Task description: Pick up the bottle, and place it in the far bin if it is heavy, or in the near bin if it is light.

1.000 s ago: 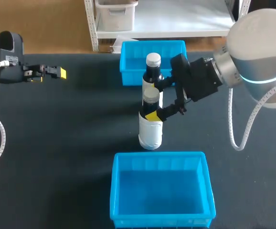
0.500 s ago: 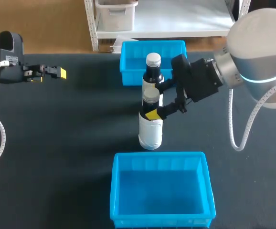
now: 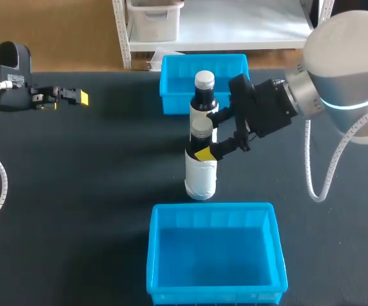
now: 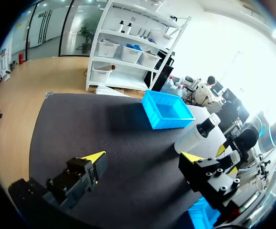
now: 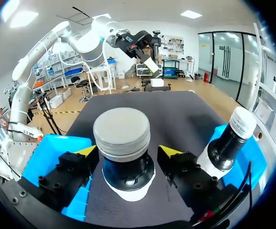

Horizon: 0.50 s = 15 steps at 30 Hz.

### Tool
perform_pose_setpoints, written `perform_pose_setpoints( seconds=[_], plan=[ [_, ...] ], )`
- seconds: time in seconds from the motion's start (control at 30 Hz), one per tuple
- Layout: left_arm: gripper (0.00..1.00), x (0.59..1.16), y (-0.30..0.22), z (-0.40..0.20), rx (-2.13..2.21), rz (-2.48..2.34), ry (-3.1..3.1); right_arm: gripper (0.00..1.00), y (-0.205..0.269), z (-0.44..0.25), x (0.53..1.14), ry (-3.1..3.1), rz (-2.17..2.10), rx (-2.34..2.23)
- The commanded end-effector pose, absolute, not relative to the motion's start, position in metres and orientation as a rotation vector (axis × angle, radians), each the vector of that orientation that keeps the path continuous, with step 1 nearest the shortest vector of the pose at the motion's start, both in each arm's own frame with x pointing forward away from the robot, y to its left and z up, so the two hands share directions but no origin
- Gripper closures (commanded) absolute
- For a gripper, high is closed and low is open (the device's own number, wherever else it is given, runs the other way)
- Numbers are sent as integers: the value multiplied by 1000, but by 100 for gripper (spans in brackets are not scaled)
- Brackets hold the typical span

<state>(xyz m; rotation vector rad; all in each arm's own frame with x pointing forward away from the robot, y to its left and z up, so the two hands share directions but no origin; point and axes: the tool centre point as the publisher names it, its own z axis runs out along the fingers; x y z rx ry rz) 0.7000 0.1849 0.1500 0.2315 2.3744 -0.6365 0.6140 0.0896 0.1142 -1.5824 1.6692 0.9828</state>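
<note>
Two bottles stand upright on the black tabletop (image 3: 95, 166).

Head view:
- The front bottle (image 3: 200, 173) has a grey cap and a white label.
- The rear bottle (image 3: 204, 95) has a white cap and a dark body. It stands just behind the front bottle.
- The blue far bin (image 3: 171, 67) lies behind the front bottle, past the rear one.
- The blue near bin (image 3: 212, 208) lies just in front of the front bottle and does not touch it.
- The right tool (image 3: 208, 135) is at the front bottle's neck. One yellow tip is on the bottle's near side. The other finger is on its far side, between the two bottles.
- The left tool (image 3: 77, 97) hangs well off to the front bottle's left, over bare tabletop.

Left wrist view:
- The left tool's fingers are spread wide and hold no object.
- One bottle shows ahead, past one finger. I cannot tell which bottle it is.

Right wrist view:
- The front bottle's cap and neck sit between the right tool's fingers.
- The fingers are spread, with a thin gap on each side of the dark shoulder, so they do not pinch it.
- The rear bottle stands just beside the front bottle, outside the fingers.
</note>
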Motion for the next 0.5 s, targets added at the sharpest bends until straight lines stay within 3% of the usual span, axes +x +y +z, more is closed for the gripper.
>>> perform_pose_setpoints(
  seconds=[0.03,0.13,0.23,0.5],
  plan=[
    [0,700,185,150,231,-636,2374,21,90,114,615,1665,988,-1583],
    [0,700,185,150,231,-636,2374,27,91,115,614,1660,987,-1586],
    [0,700,185,150,231,-636,2374,50,91,116,614,1658,986,-1587],
    [0,700,185,150,231,-636,2374,53,91,116,613,1658,988,-1590]
  ],
)
